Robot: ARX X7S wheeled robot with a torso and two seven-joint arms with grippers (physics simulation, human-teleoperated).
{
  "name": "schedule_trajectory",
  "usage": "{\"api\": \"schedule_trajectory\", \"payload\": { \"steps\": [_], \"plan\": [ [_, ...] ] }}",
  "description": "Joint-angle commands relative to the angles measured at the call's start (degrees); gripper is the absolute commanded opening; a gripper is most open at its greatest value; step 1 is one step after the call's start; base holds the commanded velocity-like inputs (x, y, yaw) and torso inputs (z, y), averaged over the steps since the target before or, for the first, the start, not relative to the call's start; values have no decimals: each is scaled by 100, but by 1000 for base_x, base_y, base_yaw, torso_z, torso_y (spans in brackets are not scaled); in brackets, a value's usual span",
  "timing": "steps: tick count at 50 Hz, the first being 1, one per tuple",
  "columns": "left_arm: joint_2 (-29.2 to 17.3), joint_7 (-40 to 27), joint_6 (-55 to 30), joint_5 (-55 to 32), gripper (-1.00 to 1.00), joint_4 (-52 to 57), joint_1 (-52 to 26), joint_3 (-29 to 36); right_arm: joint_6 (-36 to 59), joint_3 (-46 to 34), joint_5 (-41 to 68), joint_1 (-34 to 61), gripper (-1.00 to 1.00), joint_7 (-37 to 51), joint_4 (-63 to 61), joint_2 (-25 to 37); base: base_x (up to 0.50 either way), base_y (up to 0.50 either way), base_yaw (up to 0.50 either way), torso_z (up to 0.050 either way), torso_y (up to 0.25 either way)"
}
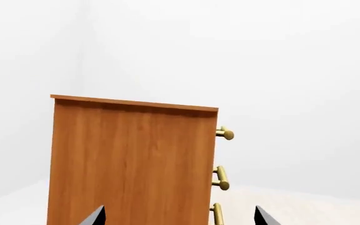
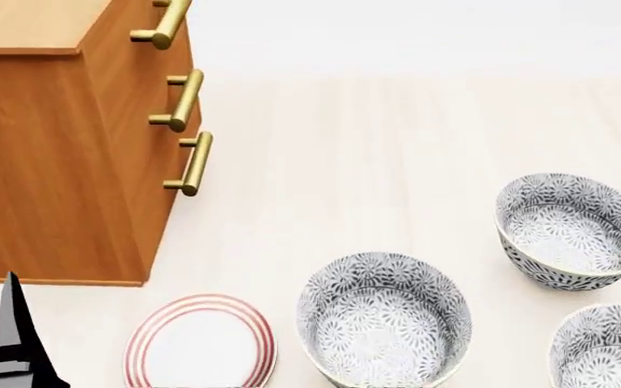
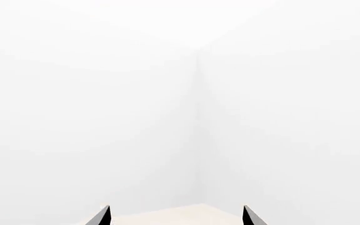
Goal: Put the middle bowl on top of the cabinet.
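The middle bowl (image 2: 384, 322) sits untouched on the floor (image 2: 397, 162) at the head view's lower centre, nothing lifted yet, the cabinet (image 2: 52, 145) top at upper left bare, both claws, left (image 1: 178, 216) and right (image 3: 176, 215), spread and empty; no writing shows.

Bright, even, shadow-soft render light — walls wash out near-white, edges stay crisp, no blur or glare.

Left hand (image 1: 178, 216) and right hand (image 3: 176, 215) spread wide, empty.
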Motion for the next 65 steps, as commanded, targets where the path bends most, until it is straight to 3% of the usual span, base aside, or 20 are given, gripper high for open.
{"api": "schedule_trajectory", "payload": {
  "steps": [1, 9, 28, 32, 35, 38, 40, 44, 49, 55, 62, 65],
  "plan": [
    [-50, -60, -20, -63, 100, -2, -5, 29, 52, 16, -25, -40, 100, 123, -43, 20, 0, 0, 0, 0, 0],
    [-83, -107, -28, -100, 100, 24, 1, 37, 33, 38, 4, -80, 100, 175, -59, 58, 0, 0, 0, 0, 0],
    [11, -349, -173, -370, 100, -134, -1, -77, 69, 5, 6, -87, 100, 281, -81, 124, 365, 0, 0, 0, 1],
    [41, -359, -537, -782, 100, -100, 49, -172, 60, 9, 5, -120, 100, 318, -175, 116, 0, 0, 0, 0, 0],
    [250, -336, 25, -901, 100, -314, 252, -304, -69, 71, 59, -157, 100, 376, -162, 94, 0, 0, 0, 0, 0],
    [310, -290, -617, -2584, 100, -183, 285, -715, -42, 64, 91, -50, 100, 408, -123, 113, 0, 0, 0, 0, 0],
    [293, -459, -909, -2821, 100, -133, 270, -687, -61, 53, 130, 12, 100, 421, -65, 126, 0, 0, 0, 0, 0],
    [300, -901, -1505, -2808, 100, 34, 324, -278, -61, 60, 181, 46, 100, 454, -72, 139, 0, 0, 0, 0, 0],
    [371, -1087, -1394, -2330, 100, 174, 541, 183, -109, 4, 131, 116, 100, 495, 1, 133, 0, 0, 0, 0, 0],
    [402, -1772, -1871, -2235, 100, 1183, 1245, 676, -213, -62, 93, 14, 100, 516, 4, 108, 0, 0, 0, 0, 0],
    [412, -1821, -1862, -1687, 100, 1341, 1487, 1726, -442, 16, 158, -281, 100, 564, -86, 78, 0, 0, 0, 0, 0],
    [608, -1805, -2047, -2059, 100, 1122, 1337, 1821, -452, 30, 199, -332, 100, 568, -121, 96, 0, 0, 0, 0, 0]
  ]
}}
